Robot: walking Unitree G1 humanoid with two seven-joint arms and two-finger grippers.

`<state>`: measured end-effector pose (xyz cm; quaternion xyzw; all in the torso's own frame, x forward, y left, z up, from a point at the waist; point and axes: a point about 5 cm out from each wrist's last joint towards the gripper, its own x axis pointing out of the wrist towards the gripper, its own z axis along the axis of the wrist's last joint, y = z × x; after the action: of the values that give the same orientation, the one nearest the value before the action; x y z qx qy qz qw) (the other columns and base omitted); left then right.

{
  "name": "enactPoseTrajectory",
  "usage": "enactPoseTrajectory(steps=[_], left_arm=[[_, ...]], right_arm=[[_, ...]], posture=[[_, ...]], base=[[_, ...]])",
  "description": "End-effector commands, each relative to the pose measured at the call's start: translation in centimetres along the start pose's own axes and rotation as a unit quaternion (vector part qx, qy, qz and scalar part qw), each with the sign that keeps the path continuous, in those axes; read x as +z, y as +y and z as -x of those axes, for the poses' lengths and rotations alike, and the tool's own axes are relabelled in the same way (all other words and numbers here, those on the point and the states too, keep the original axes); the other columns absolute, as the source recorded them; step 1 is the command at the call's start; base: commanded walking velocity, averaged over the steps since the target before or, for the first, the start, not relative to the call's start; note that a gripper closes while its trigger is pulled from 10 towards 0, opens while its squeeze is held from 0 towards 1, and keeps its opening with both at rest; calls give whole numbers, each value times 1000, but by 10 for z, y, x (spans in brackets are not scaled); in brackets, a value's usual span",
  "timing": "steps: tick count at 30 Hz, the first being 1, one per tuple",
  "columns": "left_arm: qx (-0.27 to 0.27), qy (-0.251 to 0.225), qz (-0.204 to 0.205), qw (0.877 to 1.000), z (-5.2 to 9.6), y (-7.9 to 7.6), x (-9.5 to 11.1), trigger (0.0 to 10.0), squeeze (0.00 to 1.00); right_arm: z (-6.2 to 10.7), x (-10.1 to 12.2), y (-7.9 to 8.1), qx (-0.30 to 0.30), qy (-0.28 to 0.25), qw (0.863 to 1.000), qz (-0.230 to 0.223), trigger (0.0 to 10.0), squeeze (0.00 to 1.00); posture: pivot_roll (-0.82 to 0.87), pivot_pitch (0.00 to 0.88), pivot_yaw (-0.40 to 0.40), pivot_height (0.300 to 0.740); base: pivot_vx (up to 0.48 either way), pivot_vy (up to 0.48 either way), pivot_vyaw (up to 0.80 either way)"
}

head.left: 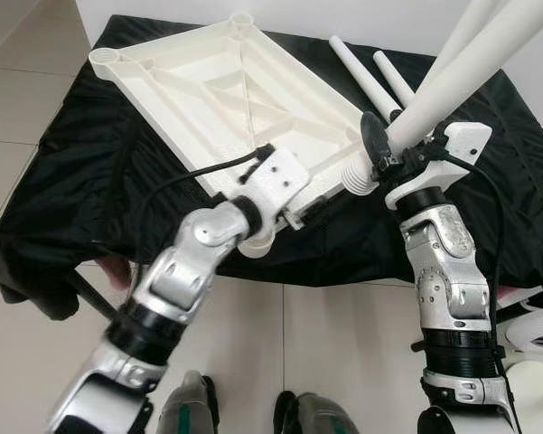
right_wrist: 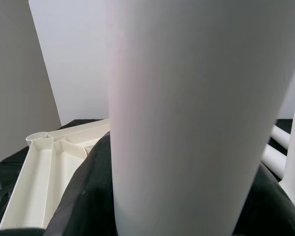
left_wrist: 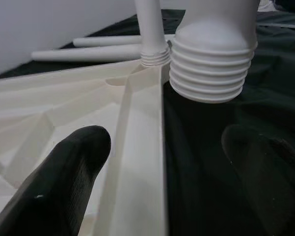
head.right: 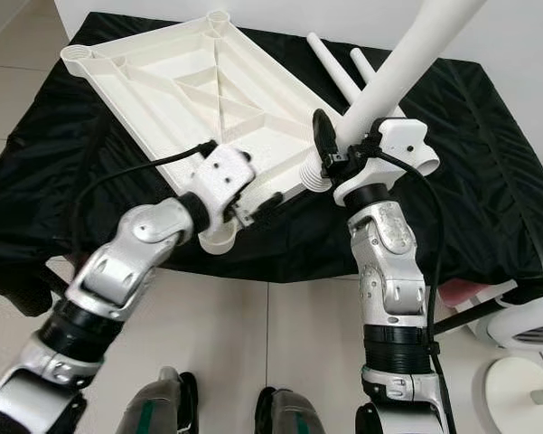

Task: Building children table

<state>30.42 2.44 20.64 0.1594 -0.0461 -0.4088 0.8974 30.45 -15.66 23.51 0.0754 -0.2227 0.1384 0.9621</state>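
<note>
Left gripper (head.left: pixel 294 215) sits spread over the near edge of the upside-down tabletop (head.left: pixel 226 99) on the black cloth (head.left: pixel 72 172). Right gripper (head.right: pixel 330 149) is clamped on a table leg (head.right: pixel 407 63) — threaded end just beside the corner, axis tilted, needs lining up.

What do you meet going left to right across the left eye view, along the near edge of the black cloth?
Left end effector at the near corner of the upturned white tabletop → threaded end of the leg → right end effector shut on that table leg.
</note>
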Motion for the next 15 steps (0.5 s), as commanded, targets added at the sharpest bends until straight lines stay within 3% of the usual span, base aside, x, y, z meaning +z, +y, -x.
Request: enactPoseTrajectory(steps=[1, 7, 10, 11, 15], left_arm=[[24, 39, 29, 999, -5, 2, -12, 10000, 0], [33, 83, 42, 995, -10, 0, -26, 10000, 0], [45, 81, 13, 996, -7, 5, -28, 10000, 0], [62, 86, -22, 994, -3, 16, -31, 10000, 0], [85, 99, -63, 990, 4, 31, -34, 10000, 0]], right_arm=[[3, 5, -2, -7, -10, 1000, -3, 10000, 0], [4, 6, -2, -8, -13, 1000, -3, 10000, 0], [5, 7, -2, -9, -14, 1000, -3, 10000, 0], [6, 7, -2, -11, -15, 1000, -2, 10000, 0], [6, 8, -3, -12, -15, 1000, -1, 10000, 0]], posture=[[33, 116, -50, 740], [26, 110, -42, 740], [20, 109, -36, 740], [19, 108, -37, 740], [19, 108, -36, 740]], base=[[0, 0, 0], [0, 0, 0], [0, 0, 0], [0, 0, 0], [0, 0, 0]])
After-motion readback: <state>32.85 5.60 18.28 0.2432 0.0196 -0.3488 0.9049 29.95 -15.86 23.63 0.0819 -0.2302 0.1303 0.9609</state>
